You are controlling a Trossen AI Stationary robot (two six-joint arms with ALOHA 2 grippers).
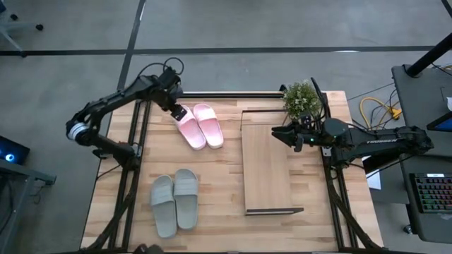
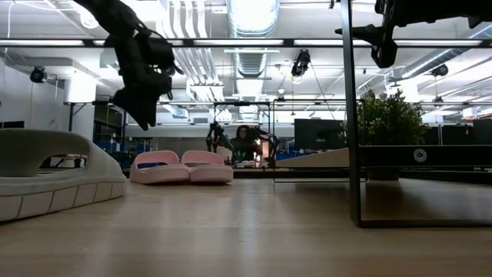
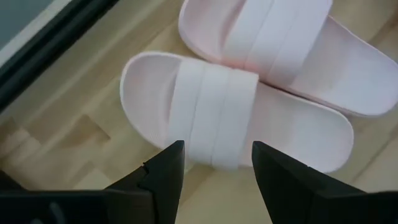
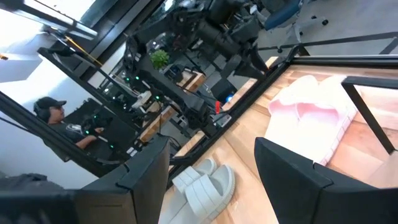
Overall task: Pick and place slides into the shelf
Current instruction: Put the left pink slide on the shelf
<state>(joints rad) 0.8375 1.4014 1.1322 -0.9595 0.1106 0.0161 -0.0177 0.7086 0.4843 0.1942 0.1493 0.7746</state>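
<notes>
if the spread left gripper (image 3: 214, 163) drops off-centre (strap between fingers), the pink slide (image 3: 233, 115) may slip.

Overhead looks straight down; low camera sits level at tabletop; left wrist hovers close above the pink slides (image 3: 236, 99), which all 4 views share.

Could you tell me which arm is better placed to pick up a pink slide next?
Left: the left gripper hangs open over the pale pink soft slides, while the right gripper waits above the light-wood shelf.
</notes>
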